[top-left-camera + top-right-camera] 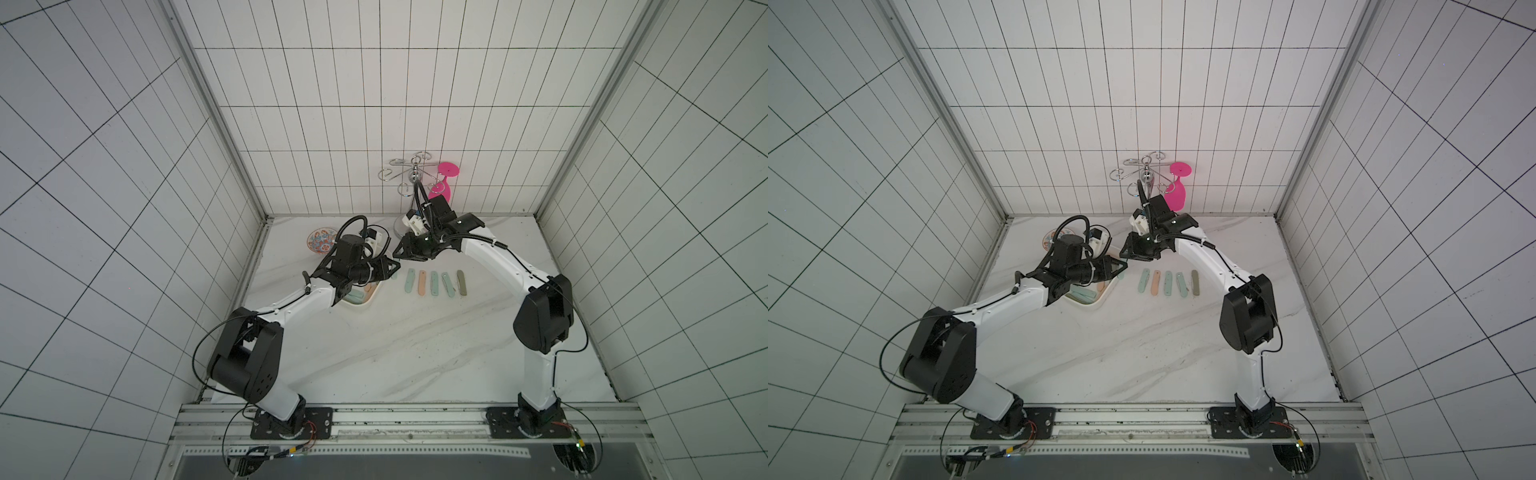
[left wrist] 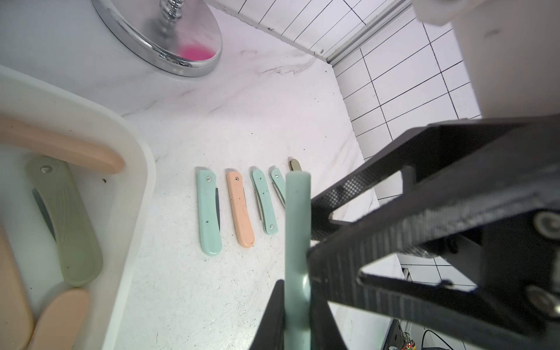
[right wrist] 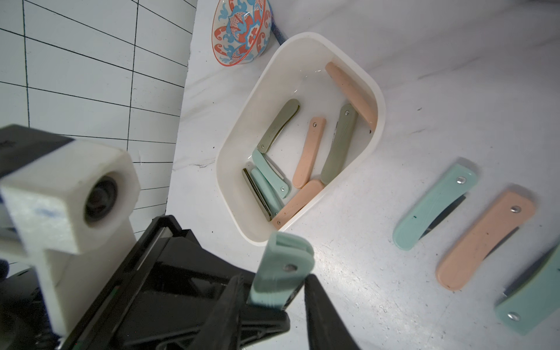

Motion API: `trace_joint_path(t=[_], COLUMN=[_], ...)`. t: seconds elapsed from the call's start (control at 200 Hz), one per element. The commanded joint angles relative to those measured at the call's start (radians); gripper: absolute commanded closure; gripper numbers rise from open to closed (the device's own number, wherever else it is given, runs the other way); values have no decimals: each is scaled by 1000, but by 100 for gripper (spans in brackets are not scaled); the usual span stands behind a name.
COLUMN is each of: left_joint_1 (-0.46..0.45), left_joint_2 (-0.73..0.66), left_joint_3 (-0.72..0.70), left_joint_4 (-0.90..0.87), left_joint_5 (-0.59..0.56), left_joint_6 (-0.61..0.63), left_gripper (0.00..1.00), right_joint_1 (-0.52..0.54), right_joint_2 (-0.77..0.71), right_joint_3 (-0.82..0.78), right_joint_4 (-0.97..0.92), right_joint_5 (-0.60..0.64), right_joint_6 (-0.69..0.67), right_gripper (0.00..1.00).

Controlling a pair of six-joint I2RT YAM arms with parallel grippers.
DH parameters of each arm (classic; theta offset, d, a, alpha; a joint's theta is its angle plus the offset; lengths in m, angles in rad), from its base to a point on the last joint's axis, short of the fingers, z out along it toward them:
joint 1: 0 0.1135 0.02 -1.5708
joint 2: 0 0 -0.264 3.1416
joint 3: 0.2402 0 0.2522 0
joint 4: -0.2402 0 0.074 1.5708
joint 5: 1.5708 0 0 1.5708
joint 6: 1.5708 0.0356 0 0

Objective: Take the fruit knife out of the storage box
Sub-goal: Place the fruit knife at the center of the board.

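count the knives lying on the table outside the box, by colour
teal knives: 3
peach knife: 1
olive knife: 1
total: 5

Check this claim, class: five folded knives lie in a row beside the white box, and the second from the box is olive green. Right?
No. The second knife from the box is peach, not olive green, as the left wrist view shows; the olive knife lies last in the row. The rest holds.
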Motion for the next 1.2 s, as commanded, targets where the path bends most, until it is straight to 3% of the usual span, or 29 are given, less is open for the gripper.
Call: trace_joint_path(t=[0.0, 0.095, 0.175, 0.4, 0.48, 0.61, 0.76, 1.074, 1.194], left_joint_1=[1, 1, 2, 3, 3, 3, 1, -2, -5], left_joint_2=[12, 12, 11, 4, 4, 3, 5, 17, 20], left_joint_3=[35, 36, 36, 34, 34, 29, 29, 35, 42], left_joint_4=[11, 10, 11, 13, 14, 16, 21, 25, 25], left_joint_5=[-7, -7, -7, -6, -7, -9, -10, -21, -26], left_joint_6=[20, 20, 22, 25, 24, 20, 14, 7, 5], left_gripper=[99, 99, 98, 97, 97, 97, 97, 96, 84], right_joint_1=[16, 20, 22, 24, 24, 23, 23, 22, 18], right_joint_2=[24, 32, 32, 44, 50, 59, 79, 61, 59], right_joint_3=[13, 16, 16, 20, 24, 40, 66, 63, 65], right_joint_4=[-24, -26, -26, -26, -29, -34, -47, -53, -64], right_joint_5=[3, -1, 2, 0, -3, -3, -8, 16, 30], right_joint_6=[-5, -5, -5, -3, -6, -12, -19, -38, -47], right_gripper=[66, 67, 75, 83, 75, 48, 47, 80, 95])
